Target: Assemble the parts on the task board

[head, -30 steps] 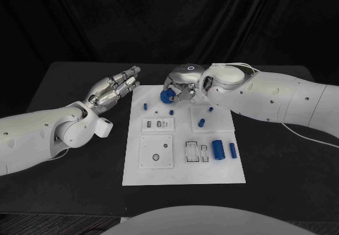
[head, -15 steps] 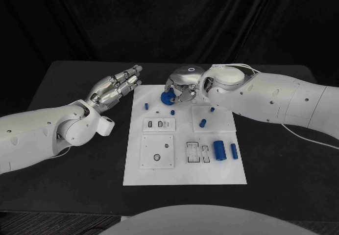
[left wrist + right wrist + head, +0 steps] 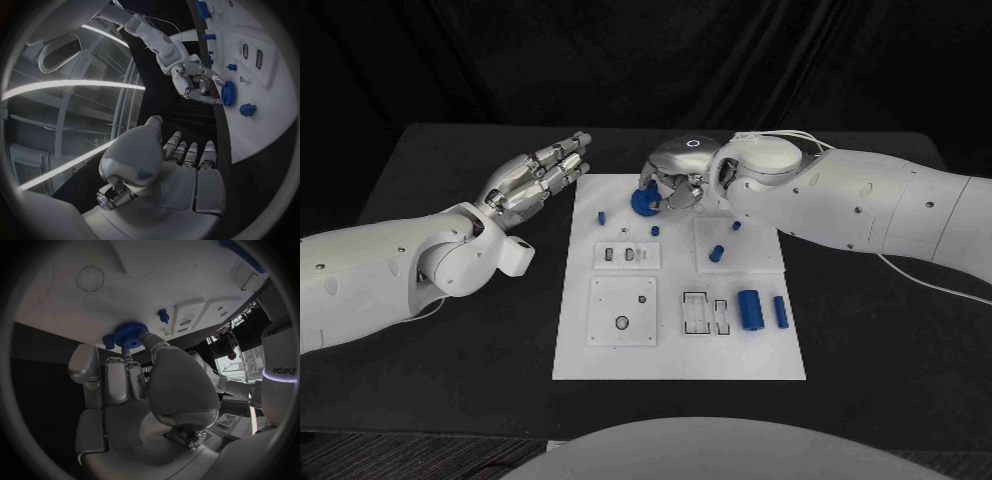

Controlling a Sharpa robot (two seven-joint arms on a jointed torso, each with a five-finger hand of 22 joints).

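The white task board [image 3: 678,340] lies in the middle of the black table. At its far edge my right hand [image 3: 675,178] pinches a blue gear [image 3: 645,203] just over the board. The right wrist view shows the fingertips on the gear [image 3: 130,335], with a small blue peg [image 3: 163,315] standing beyond it. In the left wrist view the right hand [image 3: 197,82] holds the gear [image 3: 228,93] beside a blue peg [image 3: 247,109]. My left hand [image 3: 538,180] hovers off the board's far left corner, fingers straight and apart, holding nothing.
Small blue pegs [image 3: 602,216] [image 3: 653,231] [image 3: 736,226] stand on the board's far half, with a short blue piece [image 3: 715,251] nearby. Two blue cylinders [image 3: 749,307] [image 3: 777,312] lie at its right side beside rectangular slots [image 3: 694,312]. A raised plate with holes [image 3: 622,310] sits on the left.
The whole picture has shifted a little. The right hand keeps hold of the gear at the board's far edge, and the left hand stays where it was.
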